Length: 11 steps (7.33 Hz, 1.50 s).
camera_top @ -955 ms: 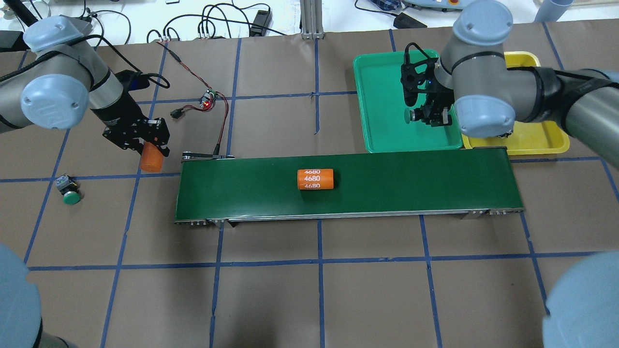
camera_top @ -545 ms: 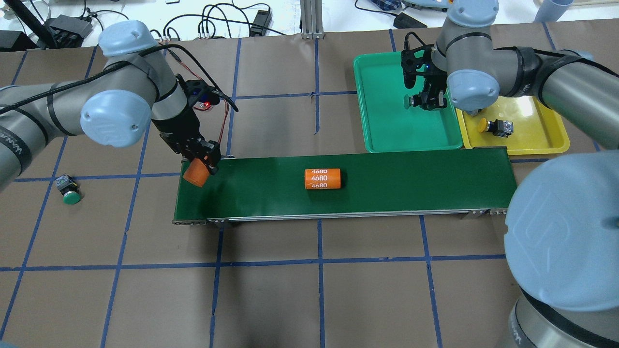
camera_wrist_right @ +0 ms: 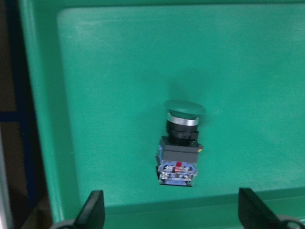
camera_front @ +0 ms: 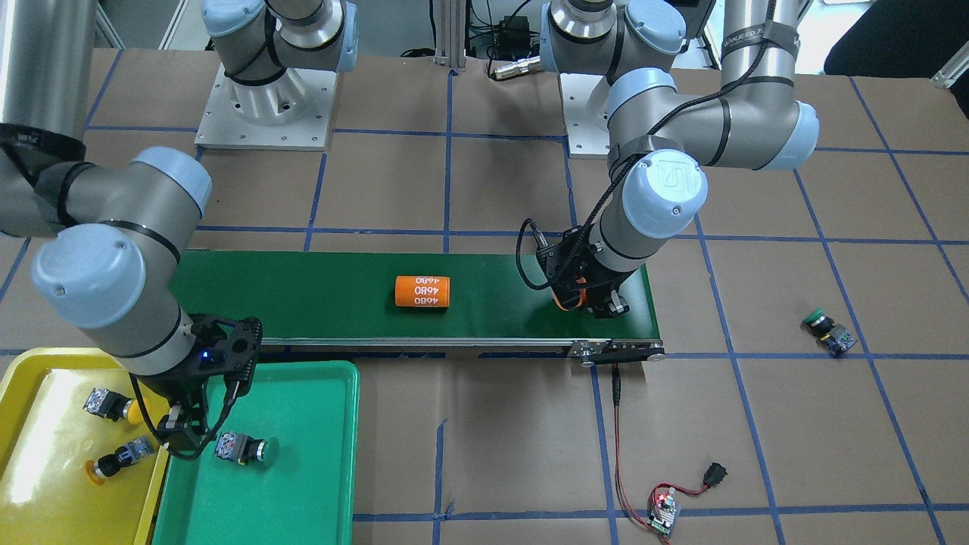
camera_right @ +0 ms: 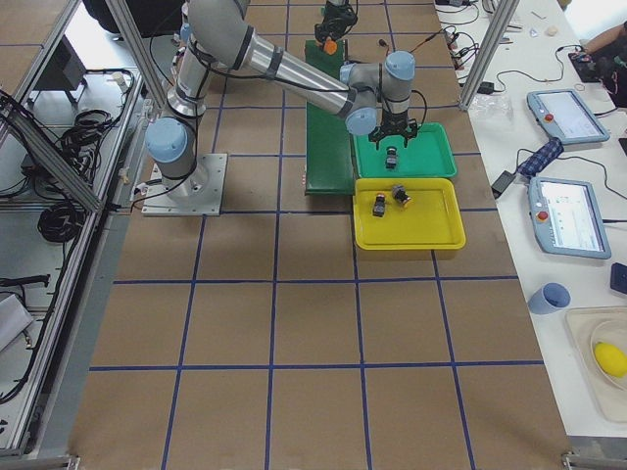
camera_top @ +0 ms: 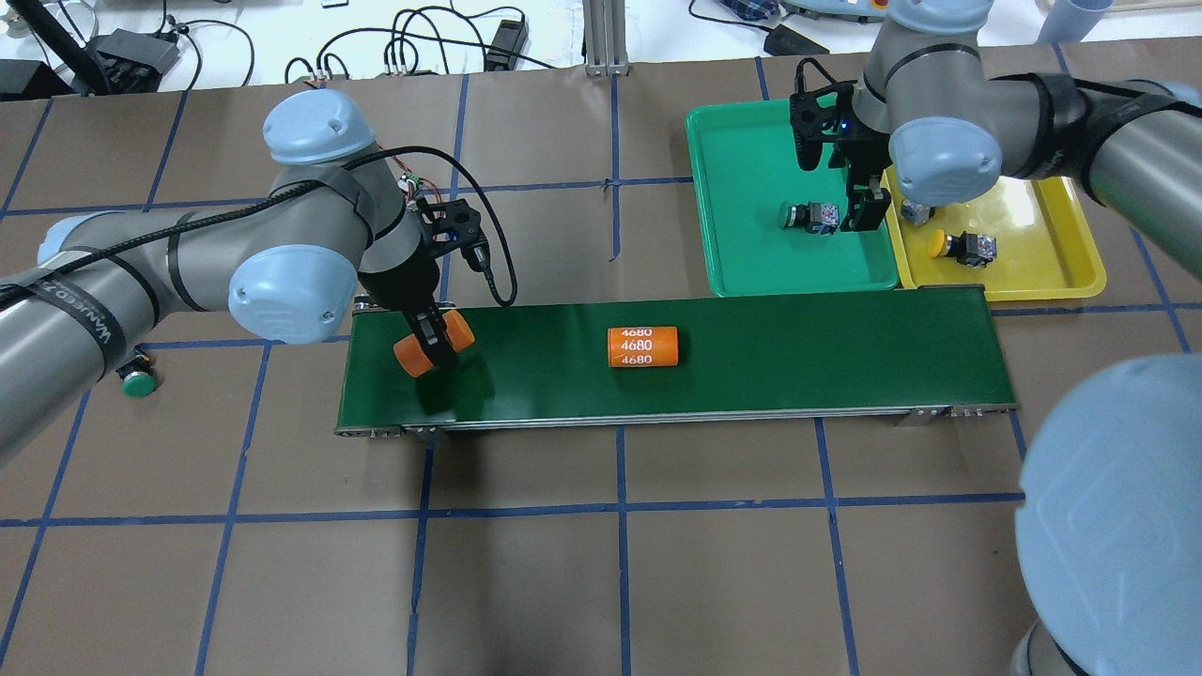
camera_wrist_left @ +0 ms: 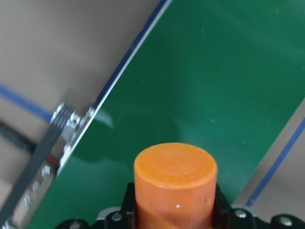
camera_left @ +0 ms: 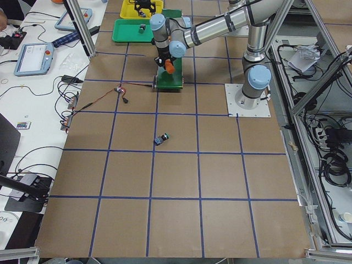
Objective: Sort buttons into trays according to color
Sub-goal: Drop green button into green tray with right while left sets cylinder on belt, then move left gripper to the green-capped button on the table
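**Reference item:** the dark-green conveyor belt (camera_top: 798,361).

**Left gripper** (camera_top: 433,341): the fingers are clamped on an orange cylinder (camera_wrist_left: 175,183). It is held over the belt's left end, nearer the far edge. A second orange cylinder (camera_top: 642,346), marked 4680, lies on its side at about the belt's mid-length, apart from this gripper.

**Right gripper** (camera_wrist_right: 170,202): the fingers (camera_wrist_right: 95,212) are spread wide and hold nothing. The gripper is above the green tray (camera_top: 742,160), which sits just beyond the belt's far edge toward its right end. A green-capped button (camera_wrist_right: 180,143) lies on its side on the tray floor. It is in line with the gap between the fingers and clear of both.

**Yellow tray** (camera_top: 1066,272): it sits beyond the same far edge at the belt's right corner, directly beside the green tray. One yellow-capped button (camera_front: 110,405) and another yellow-capped button (camera_front: 121,458) lie on its floor, apart from each other.

**Outstanding item:** a second green-capped button (camera_front: 825,331) lies on the brown table covering off the belt's left end, well apart from both trays.

**Other:** a small circuit board (camera_front: 662,513) with a red light lit lies beyond the belt's far edge near the left end. Its red-and-black lead runs to that end of the belt.
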{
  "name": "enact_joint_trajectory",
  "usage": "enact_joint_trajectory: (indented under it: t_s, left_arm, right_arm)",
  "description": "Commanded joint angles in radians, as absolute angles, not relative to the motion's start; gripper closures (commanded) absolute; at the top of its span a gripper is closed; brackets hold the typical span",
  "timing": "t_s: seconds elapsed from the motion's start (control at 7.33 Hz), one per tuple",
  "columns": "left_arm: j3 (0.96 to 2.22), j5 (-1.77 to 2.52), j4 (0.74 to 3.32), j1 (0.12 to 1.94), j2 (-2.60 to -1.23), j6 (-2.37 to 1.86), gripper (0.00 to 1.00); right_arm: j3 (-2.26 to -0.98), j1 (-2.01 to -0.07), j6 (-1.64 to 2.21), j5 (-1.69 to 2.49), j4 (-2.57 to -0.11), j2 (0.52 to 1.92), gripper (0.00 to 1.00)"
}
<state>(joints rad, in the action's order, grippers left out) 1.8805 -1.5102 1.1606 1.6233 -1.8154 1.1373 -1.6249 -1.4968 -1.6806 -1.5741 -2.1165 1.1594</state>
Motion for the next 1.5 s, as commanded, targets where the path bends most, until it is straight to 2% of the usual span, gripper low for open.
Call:
enact_joint_trajectory:
  t_s: [0.0, 0.14, 0.27, 0.55, 0.82, 1.09, 1.36]
  left_arm:
    - [1.931, -1.509, 1.099, 1.637, -1.809, 1.265, 0.88]
    - [1.939, -1.505, 1.091, 1.638, -1.798, 1.266, 0.01]
    - [1.937, -1.511, 1.091, 1.638, -1.784, 1.272, 0.0]
    - [1.905, -1.514, 1.083, 1.617, -1.757, 1.382, 0.0]
    - [1.844, -1.508, 1.141, 1.44, -1.755, 1.492, 0.0]
    - [1.836, -1.511, 1.154, 1.253, -1.767, 1.529, 0.0]
    - [1.829, -1.513, 1.143, 1.122, -1.799, 1.237, 0.0]
  right_arm:
    - [-1.85, -1.456, -1.752, -1.574, -2.155, 1.372, 0.0]
    - [-1.973, -1.436, -1.752, -1.571, -2.184, 1.438, 0.0]
    - [-2.071, -1.442, -1.753, -1.572, -2.227, 1.486, 0.0]
    - [-2.115, -1.443, -1.75, -1.571, -2.278, 1.491, 0.0]
    - [-2.118, -1.445, -1.744, -1.563, -2.284, 1.48, 0.0]
    - [-2.117, -1.445, -1.744, -1.549, -2.283, 1.48, 0.0]
    - [-2.115, -1.445, -1.743, -1.552, -2.279, 1.48, 0.0]
